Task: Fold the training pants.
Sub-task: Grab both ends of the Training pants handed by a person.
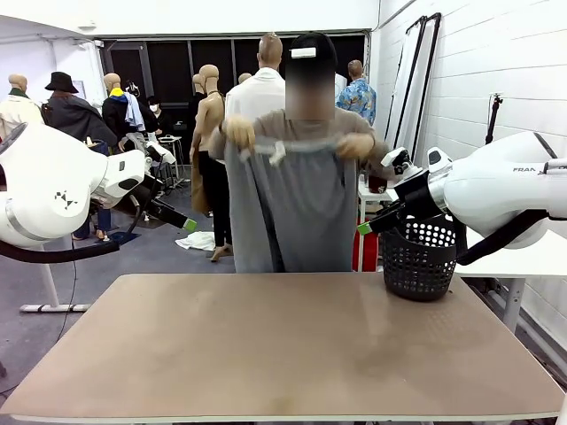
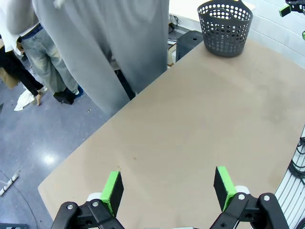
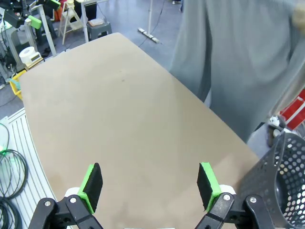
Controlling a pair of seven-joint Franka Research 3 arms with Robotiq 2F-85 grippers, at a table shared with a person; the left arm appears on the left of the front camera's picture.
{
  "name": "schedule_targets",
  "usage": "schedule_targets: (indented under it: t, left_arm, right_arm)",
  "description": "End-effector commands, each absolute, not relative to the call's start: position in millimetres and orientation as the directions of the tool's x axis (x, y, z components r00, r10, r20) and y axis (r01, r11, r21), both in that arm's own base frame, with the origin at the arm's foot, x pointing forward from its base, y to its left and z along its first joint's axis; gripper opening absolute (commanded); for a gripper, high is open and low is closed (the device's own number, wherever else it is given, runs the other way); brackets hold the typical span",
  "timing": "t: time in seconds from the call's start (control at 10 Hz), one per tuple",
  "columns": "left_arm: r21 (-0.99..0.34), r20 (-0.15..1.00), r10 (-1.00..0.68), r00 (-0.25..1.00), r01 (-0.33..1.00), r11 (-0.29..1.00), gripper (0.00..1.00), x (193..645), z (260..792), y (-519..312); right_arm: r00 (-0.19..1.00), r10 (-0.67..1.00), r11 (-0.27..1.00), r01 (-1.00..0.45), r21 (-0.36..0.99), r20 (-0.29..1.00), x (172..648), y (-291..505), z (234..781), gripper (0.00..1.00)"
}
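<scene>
**A:** Where does the left gripper (image 2: 169,183) stand?

**B:** At about nine o'clock of the table (image 1: 283,354), raised above it. Its fingers are spread as wide as they go and nothing is between them.

**A:** And the training pants (image 1: 297,212)?

**B:** They hang at twelve o'clock, just beyond the far edge. The person's hands (image 1: 239,133) hold them up by the waistband, and none of the cloth lies on the board.

**A:** How would they handle?

**B:** They look like light, limp jersey. The cloth would likely sag and bunch rather than slip, and nothing about it is fragile. The gathered waistband seems the firmest hold, one corner per gripper, and the leg hems come second.

**A:** The right gripper (image 3: 150,183)?

**B:** It is at three o'clock, just as wide open and empty.

**A:** Is there room to work?

**B:** The tabletop is bare from nine o'clock across the middle. The black basket (image 1: 421,257) sits at two o'clock, near the right gripper, and cloth swept that way could catch on it. The rounded near edge at six o'clock is free.
</scene>
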State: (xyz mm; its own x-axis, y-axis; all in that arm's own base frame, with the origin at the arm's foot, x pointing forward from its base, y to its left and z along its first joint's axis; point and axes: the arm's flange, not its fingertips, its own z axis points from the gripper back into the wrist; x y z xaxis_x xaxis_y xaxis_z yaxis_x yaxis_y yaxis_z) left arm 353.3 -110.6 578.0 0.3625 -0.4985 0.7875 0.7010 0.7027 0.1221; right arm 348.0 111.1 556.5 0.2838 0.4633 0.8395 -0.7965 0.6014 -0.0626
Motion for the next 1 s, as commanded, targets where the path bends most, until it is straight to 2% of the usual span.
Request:
schedule_targets:
  t: [0.0,0.9]
  left_arm:
    - [0.127,0.785,-0.506,0.356,0.707,0.695,1.0,353.5,577.7,-108.9]
    - [0.127,0.785,-0.506,0.356,0.707,0.695,1.0,353.5,577.7,-108.9]
  right_arm:
    - [0.285,0.464,0.602,-0.796,-0.063,0.839,348.0,111.0,556.3,1.0]
    - [0.285,0.464,0.602,-0.796,-0.063,0.839,348.0,111.0,556.3,1.0]
